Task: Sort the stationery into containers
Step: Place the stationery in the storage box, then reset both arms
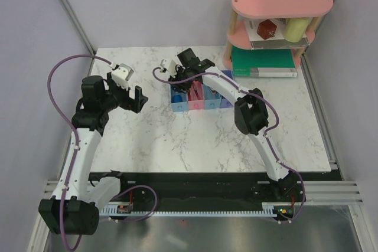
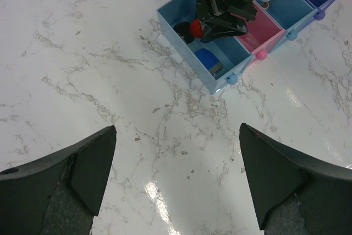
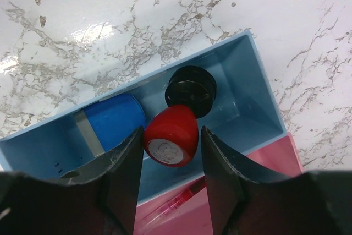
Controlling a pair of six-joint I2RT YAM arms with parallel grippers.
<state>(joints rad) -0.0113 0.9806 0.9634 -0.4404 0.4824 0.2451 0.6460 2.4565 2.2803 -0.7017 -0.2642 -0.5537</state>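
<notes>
Right gripper [image 3: 171, 136] opening around red-black stub [image 3: 177, 126], black end down in blue bin [image 3: 263, 89], near far edge of worktop [image 1: 195, 140], centre. Blue eraser [image 3: 113, 120] lies in same bin. Left gripper [image 2: 177, 127] spread wide, empty, above left half.

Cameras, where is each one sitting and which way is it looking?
Top external: high above and behind the arms, looking down on the white marble table; both arms, left hand and right hand show.
Left wrist: on the left arm, looking forward and down at the blue rectangular plastic bin; its open black fingers show.
Right wrist: on the right arm, looking straight down into that bin; its fingers are opening around the red-and-black stub.
Shared: both wrist views show the blue bin and the stub.
</notes>
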